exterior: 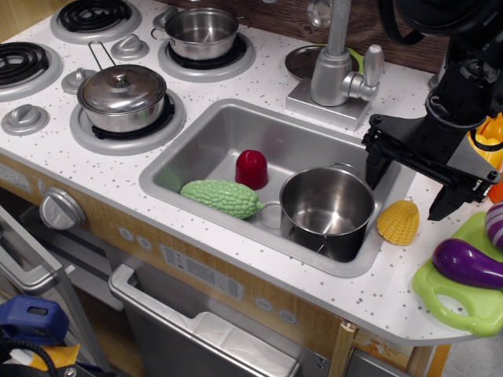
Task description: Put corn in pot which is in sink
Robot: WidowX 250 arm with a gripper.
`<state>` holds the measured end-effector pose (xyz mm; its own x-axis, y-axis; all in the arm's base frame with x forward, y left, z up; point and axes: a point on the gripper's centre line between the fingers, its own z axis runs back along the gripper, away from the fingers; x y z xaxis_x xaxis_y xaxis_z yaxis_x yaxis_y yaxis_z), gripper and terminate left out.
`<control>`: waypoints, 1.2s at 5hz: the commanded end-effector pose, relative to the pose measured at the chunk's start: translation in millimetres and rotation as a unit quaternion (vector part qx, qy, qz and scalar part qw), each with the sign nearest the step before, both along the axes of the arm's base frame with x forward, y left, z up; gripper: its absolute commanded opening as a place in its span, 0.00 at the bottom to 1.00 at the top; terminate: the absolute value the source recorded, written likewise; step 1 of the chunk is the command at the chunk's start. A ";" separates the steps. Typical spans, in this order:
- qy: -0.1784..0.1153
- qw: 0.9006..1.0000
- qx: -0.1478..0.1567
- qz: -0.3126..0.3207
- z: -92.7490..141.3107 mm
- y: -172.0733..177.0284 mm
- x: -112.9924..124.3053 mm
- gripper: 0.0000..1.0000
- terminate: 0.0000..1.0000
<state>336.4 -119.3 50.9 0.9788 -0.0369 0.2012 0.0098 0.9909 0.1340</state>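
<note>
The corn (398, 222), small, yellow and ribbed, lies on the white speckled countertop just right of the sink (204, 141). The pot (328, 210), wide, shiny and lidless, stands empty in the sink's right front corner, close to the left of the corn. My black gripper (406, 192) hangs open right above the corn. One finger (374, 169) is over the sink's right rim and the other (442, 203) is over the counter. It holds nothing.
A green bumpy gourd (222, 198) and a red toy (251, 168) lie in the sink left of the pot. The faucet (338, 63) stands behind. A lidded pot (122, 96) and a small lidless pot (202, 33) sit on burners. A green board (452, 302) with a purple eggplant (469, 263) is at the right.
</note>
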 end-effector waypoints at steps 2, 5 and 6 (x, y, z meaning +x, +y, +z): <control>-0.014 1.000 0.000 -0.013 -3.8 0.9 1.0 1.00 0.00; -0.051 0.998 -0.008 -0.031 -17.6 4.6 7.3 1.00 0.00; -0.060 0.998 -0.012 -0.032 -22.7 3.5 11.5 1.00 0.00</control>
<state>344.7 -116.2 11.9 0.9514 -0.1011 0.2908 0.0697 0.9907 0.1166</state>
